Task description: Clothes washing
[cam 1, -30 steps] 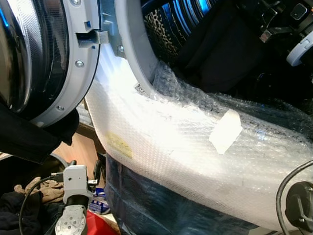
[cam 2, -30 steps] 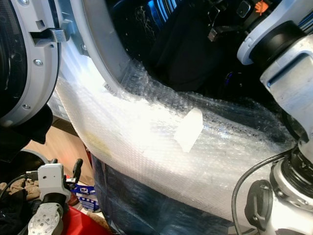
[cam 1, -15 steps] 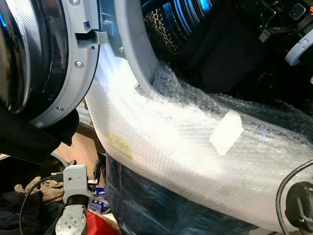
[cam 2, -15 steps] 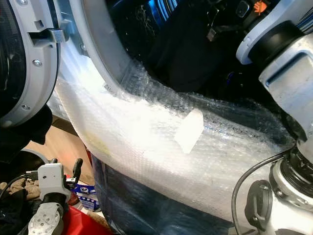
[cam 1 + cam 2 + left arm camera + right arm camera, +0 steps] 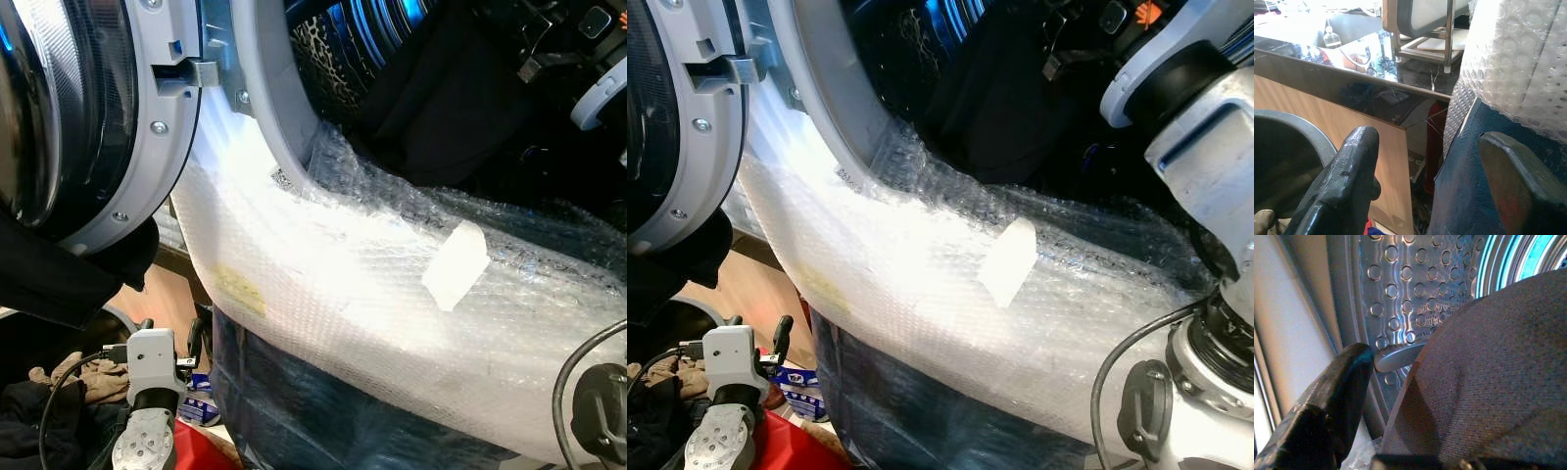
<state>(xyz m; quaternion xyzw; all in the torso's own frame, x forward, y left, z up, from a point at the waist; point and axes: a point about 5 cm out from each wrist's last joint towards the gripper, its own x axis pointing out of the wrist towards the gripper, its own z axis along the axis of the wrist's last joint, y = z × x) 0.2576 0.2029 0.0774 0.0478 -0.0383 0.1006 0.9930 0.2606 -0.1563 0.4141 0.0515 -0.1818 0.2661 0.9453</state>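
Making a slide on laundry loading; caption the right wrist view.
Right gripper inside the perforated steel drum, a dark grey garment draped against its fingers.

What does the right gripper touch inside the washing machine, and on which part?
The right gripper is open against a dark garment inside the drum; which part of it cannot be told.

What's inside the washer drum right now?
A dark garment fills the lower drum, with the right gripper reaching in against it. The cloth hides the drum's bottom, so anything beneath it cannot be seen.
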